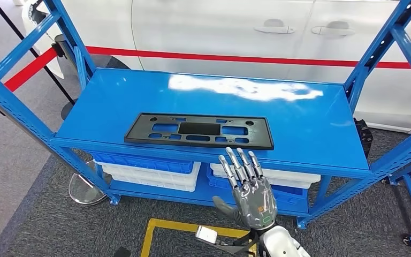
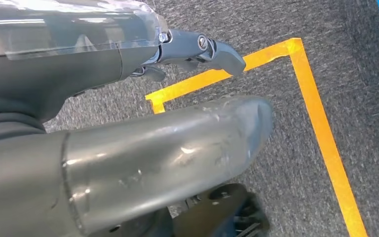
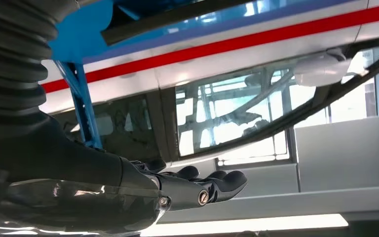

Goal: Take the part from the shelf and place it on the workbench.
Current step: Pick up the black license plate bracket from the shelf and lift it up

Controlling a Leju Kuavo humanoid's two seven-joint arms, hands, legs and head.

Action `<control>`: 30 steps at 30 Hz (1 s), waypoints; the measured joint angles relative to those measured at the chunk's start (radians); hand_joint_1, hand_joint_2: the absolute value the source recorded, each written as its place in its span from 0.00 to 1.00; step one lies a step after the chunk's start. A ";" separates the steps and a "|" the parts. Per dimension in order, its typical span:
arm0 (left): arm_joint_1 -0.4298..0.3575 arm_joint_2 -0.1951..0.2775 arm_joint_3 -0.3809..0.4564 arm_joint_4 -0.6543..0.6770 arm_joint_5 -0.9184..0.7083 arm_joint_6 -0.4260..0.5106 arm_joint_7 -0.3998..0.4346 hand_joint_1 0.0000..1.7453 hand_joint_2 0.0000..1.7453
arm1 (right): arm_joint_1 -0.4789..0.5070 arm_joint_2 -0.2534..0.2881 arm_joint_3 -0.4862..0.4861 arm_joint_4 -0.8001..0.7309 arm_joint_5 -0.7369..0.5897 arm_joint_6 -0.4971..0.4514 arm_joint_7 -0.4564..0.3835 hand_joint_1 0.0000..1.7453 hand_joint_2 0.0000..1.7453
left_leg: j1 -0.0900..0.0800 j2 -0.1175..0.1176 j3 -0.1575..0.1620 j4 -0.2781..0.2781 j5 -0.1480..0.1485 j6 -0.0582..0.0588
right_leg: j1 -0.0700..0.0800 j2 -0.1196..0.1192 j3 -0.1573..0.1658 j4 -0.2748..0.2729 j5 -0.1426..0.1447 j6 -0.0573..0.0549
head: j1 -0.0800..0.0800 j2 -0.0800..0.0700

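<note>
The part is a flat black rectangular plate with several cut-outs. It lies near the front edge of the blue shelf top. My right hand is raised just in front of and below that edge, right of the part's middle, fingers straight and pointing up at it, holding nothing. In the right wrist view the right hand shows empty, with its fingertips stretched out. My left hand hangs over the grey carpet, its fingers loose and empty.
A white car stands right behind the shelf. Blue uprights frame both ends. White and blue bins fill the lower level. A red barrier belt runs in front of the car. Yellow floor tape marks the carpet.
</note>
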 joint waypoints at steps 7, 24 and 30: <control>-0.002 0.002 0.000 0.000 0.011 -0.024 0.000 0.00 0.00 | -0.054 0.004 0.057 0.083 0.000 -0.002 0.053 0.00 1.00 | -0.001 0.001 0.067 -0.164 0.110 0.008 | 0.003 0.001 0.002 0.012 -0.011 0.011 | -0.002 0.000; 0.001 -0.002 0.004 0.000 0.033 -0.076 -0.006 0.00 0.00 | -0.053 0.066 0.101 0.165 -0.006 -0.005 0.002 0.00 1.00 | -0.004 -0.006 0.114 -0.201 0.078 0.031 | 0.015 0.005 -0.040 0.015 0.021 0.016 | 0.008 0.000; -0.001 0.000 0.004 0.000 0.033 -0.076 -0.007 0.00 0.00 | -0.053 0.080 0.101 0.170 -0.006 -0.006 0.002 0.00 1.00 | 0.002 -0.004 0.043 -0.035 -0.008 0.000 | 0.002 0.004 0.001 -0.010 0.004 -0.009 | -0.001 0.000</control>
